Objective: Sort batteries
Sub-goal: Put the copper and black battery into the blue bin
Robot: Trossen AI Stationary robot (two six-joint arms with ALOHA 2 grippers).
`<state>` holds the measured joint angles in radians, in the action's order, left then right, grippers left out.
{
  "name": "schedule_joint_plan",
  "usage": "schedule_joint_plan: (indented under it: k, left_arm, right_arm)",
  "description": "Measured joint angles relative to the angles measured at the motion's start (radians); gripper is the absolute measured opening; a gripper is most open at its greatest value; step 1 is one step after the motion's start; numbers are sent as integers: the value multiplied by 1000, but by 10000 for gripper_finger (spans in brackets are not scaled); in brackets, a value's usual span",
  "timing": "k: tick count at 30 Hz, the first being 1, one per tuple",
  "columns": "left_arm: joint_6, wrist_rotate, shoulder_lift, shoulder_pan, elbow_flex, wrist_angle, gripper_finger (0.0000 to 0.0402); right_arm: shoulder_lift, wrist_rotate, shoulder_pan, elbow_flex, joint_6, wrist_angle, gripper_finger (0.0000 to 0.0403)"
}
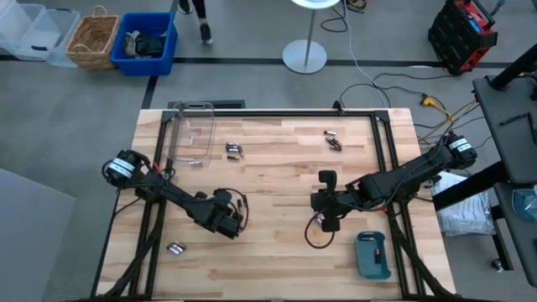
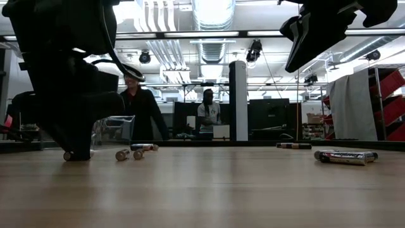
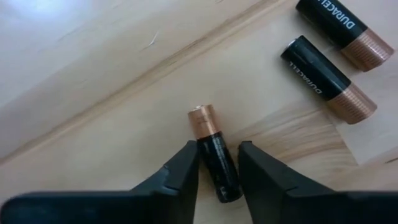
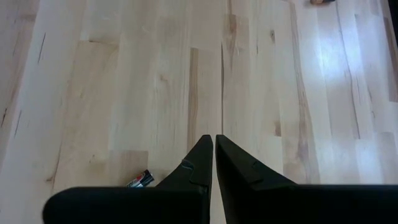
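Batteries: left claw straddling one cell

Small black-and-copper cylindrical battery (image 3: 213, 157) is lying flat on the pale wooden table (image 1: 277, 159), sitting between the left gripper's (image 3: 217, 163) narrowly parted fingers. Right gripper (image 4: 214, 155) is hovering mid-table, fingers pressed together, holding nothing.

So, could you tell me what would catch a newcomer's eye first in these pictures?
Probably the left claw, low on the wooden table with its fingers either side of a small battery, two larger batteries lying just beyond. Next, the right claw, fingers together above bare wood, and the teal tray by the near right edge.
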<state>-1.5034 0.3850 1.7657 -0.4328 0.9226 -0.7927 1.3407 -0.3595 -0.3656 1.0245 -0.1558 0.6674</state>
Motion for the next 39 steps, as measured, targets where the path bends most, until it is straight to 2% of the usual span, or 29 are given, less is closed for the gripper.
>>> schedule_joint_plan:
  k: [6, 15, 21, 25, 30, 35, 39]
  left_arm:
    - [9, -6, -9, 0, 0, 0, 24]
    - [70, -28, -59, -5, 6, -18, 21]
    - [165, -7, -108, -21, 47, -29, 21]
    - [323, 51, -135, -47, 106, -27, 21]
    - [626, 192, -162, -91, 213, 9, 26]
    - [941, 339, -164, -132, 319, 81, 27]
    - [1154, 404, -163, -139, 373, 187, 24]
  right_arm:
    - [0, 0, 0, 0, 0, 0, 13]
    - [0, 0, 0, -1, 0, -1, 13]
    - [0, 0, 0, -17, 3, -18, 13]
    - [0, 0, 0, -28, 41, -101, 13]
    - [0, 1, 0, -44, 119, -283, 13]
    - [0, 49, 0, -80, 198, -540, 13]
    - [0, 53, 0, -115, 282, -764, 13]
